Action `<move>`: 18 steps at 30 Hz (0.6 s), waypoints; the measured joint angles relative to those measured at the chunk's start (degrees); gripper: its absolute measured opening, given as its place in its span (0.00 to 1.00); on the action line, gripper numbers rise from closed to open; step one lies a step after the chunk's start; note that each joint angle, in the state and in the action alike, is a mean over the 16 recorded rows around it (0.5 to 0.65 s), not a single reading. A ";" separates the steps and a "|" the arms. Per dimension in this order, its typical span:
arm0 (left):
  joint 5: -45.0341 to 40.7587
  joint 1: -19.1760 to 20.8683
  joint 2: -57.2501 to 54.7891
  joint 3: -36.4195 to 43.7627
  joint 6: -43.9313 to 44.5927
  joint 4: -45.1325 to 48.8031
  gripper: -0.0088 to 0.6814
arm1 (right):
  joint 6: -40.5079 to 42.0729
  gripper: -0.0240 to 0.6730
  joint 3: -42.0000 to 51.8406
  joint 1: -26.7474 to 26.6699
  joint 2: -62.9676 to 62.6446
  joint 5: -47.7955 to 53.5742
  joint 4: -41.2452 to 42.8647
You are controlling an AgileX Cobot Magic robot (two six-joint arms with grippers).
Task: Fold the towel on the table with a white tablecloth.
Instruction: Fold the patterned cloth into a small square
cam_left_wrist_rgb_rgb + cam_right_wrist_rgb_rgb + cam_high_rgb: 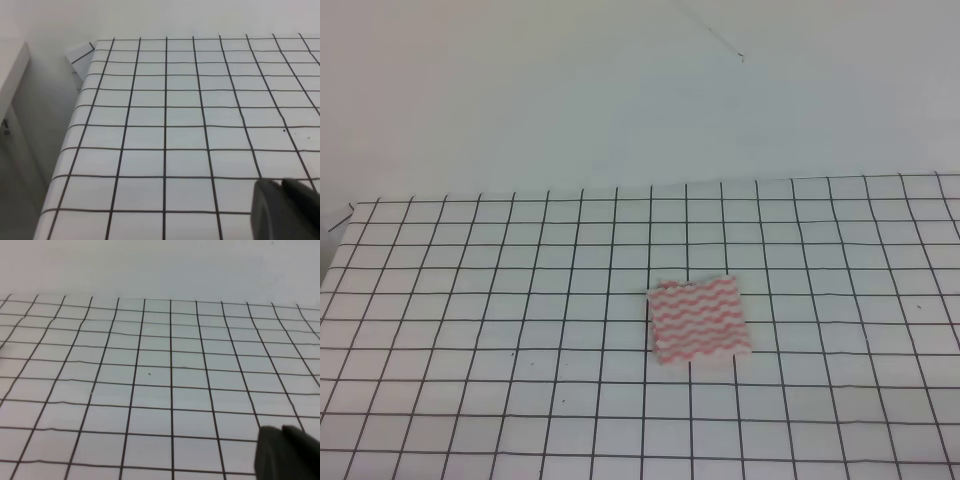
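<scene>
Where gridded table with a white tablecloth (470,300) spreads, towel (698,319) flat near centre, left gripper (287,210) and right gripper (287,452) corner slivers, grasp cannot be told.

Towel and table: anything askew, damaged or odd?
Nothing damaged or spilled. The towel lies flat on the table, turned slightly off the grid lines, with its edges a bit uneven. It appears in neither wrist view.

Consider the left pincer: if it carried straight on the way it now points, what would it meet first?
Probably only the gridded tablecloth. The left pincer shows just a dark tip, and nothing stands ahead of it; depth is unclear.
</scene>
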State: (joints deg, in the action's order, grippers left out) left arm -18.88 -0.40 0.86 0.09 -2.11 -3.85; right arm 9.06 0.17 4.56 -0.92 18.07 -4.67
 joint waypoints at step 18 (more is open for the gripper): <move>0.00 0.00 -0.03 0.00 0.04 0.00 0.01 | 0.00 0.03 0.00 0.00 0.07 0.00 0.00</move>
State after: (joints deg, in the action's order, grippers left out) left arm -18.88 -0.40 0.83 0.09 -2.06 -3.85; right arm 9.06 0.17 4.56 -0.86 18.07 -4.67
